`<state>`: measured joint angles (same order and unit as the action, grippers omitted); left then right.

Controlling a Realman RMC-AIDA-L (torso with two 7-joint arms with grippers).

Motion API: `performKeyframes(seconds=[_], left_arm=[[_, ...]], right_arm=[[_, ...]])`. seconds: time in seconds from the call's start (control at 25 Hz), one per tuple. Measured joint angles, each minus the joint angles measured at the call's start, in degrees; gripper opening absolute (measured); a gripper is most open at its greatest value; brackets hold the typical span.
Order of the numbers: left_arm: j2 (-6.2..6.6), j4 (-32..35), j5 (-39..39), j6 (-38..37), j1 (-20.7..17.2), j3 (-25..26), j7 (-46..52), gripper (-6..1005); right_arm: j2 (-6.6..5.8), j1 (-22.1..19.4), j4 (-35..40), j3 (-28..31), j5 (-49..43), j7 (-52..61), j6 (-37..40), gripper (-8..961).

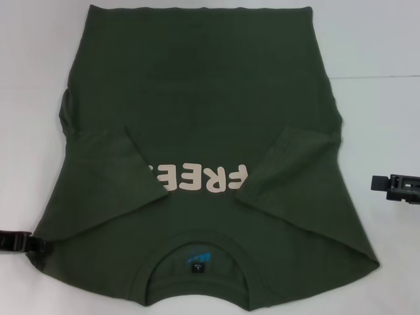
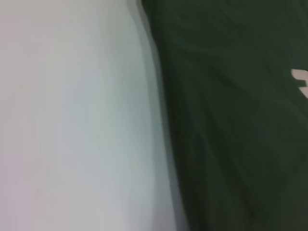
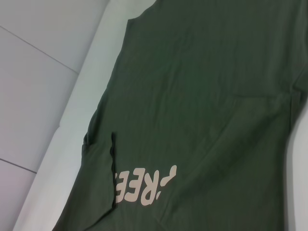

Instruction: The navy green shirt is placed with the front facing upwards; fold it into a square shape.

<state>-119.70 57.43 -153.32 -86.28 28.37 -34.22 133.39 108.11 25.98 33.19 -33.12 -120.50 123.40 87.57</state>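
Here you have the shirt [image 1: 197,118] spread flat on the white table [image 1: 380,46], front up, collar [image 1: 197,262] nearest the robot and hem at the far edge. Both sleeves are folded in over the chest: the left sleeve [image 1: 105,177] lies slantwise over the end of the pale lettering [image 1: 200,178], and the right sleeve [image 1: 295,170] covers its other end, so you read only part of "FREE". A blue label [image 1: 197,257] shows inside the collar.

Your left gripper [image 1: 16,241] sits low at the left edge of the head view, touching or just beside the shirt's near left corner; you cannot tell how its fingers stand. Your right gripper [image 1: 397,185] hangs over bare table to the right of the shirt, apart from the cloth, and its fingers cannot be read either.

The left wrist view shows you the shirt's edge [image 2: 163,120] against the table, with a scrap of lettering. The right wrist view shows the folded sleeve over the lettering [image 3: 144,187].
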Motion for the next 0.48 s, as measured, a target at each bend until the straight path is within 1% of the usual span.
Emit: performKeyframes(seconds=[0.12,0.24,0.36,0.48], left_arm=[[0.05,-0.2,0.0,0.7,0.0,0.2,0.3,281],[0.24,-0.4,0.0,1.1,0.1,0.3,0.6,212],[0.3,-0.4,0.0,1.2,0.1,0.3,0.7,142],[0.38,-0.5,0.0,1.2,0.1,0.3,0.7,73]], right_arm=[[0.0,0.0,0.1,0.1,0.0,0.0,0.2,882],[-0.04,0.1,0.1,0.2,0.0,0.1,0.4,882],[-0.28,0.4,0.1,-0.2,-0.4,0.6,0.5,882],[-0.8,1.4,0.3,-0.2,-2.9,2.2,1.6,882]])
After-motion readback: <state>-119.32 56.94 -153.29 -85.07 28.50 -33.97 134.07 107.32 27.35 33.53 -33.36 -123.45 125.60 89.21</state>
